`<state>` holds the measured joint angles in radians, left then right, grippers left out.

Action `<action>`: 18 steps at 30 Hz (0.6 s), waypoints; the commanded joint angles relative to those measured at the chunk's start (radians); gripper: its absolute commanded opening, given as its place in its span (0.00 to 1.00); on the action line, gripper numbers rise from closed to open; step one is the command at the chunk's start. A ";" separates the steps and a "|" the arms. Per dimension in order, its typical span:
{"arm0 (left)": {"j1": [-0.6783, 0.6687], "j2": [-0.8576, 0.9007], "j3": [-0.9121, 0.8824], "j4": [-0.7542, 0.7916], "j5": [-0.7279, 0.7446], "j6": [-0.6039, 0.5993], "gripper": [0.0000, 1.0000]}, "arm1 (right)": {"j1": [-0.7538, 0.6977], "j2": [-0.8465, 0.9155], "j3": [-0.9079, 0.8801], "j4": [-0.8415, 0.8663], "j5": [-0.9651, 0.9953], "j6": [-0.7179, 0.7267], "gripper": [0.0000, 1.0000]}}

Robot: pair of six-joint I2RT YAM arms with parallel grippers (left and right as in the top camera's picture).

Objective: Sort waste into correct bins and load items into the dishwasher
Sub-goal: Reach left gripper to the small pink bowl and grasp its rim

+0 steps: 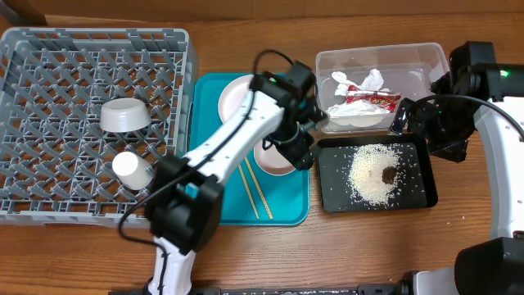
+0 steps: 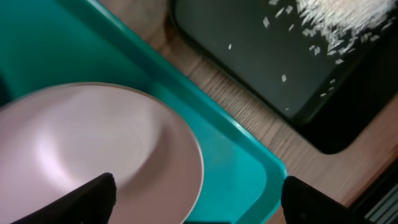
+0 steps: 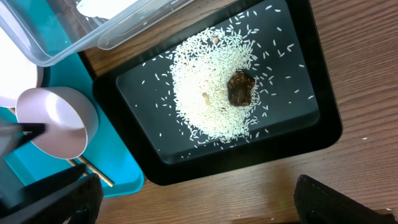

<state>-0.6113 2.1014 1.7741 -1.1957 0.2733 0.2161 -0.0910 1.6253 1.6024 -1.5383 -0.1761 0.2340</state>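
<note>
Beneath the left pincer (image 2: 198,200), small dish (image 2: 93,149) lies on teal tray (image 2: 239,168)

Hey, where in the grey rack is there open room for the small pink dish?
The dish rack is bare along its far rows and its side away from the teal tray; the grey bowl and white cup sit nearer the tray. Crowded: the small dish under the left gripper, beside plate and chopsticks.
</note>
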 commanded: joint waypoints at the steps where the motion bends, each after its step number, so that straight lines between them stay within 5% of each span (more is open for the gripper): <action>1: -0.034 0.086 0.008 -0.017 -0.095 0.000 0.78 | -0.001 -0.025 0.027 0.003 0.000 -0.003 1.00; 7: -0.039 0.141 0.008 -0.030 -0.213 -0.039 0.55 | -0.001 -0.026 0.027 0.003 0.000 -0.003 1.00; 14: -0.037 0.142 0.008 -0.031 -0.240 -0.042 0.04 | -0.001 -0.026 0.027 0.003 0.000 -0.003 1.00; 18: -0.037 0.141 0.043 -0.066 -0.239 -0.057 0.04 | -0.001 -0.026 0.027 0.000 0.000 -0.003 1.00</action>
<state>-0.6533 2.2295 1.7844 -1.2434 0.0288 0.1738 -0.0910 1.6253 1.6024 -1.5379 -0.1757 0.2348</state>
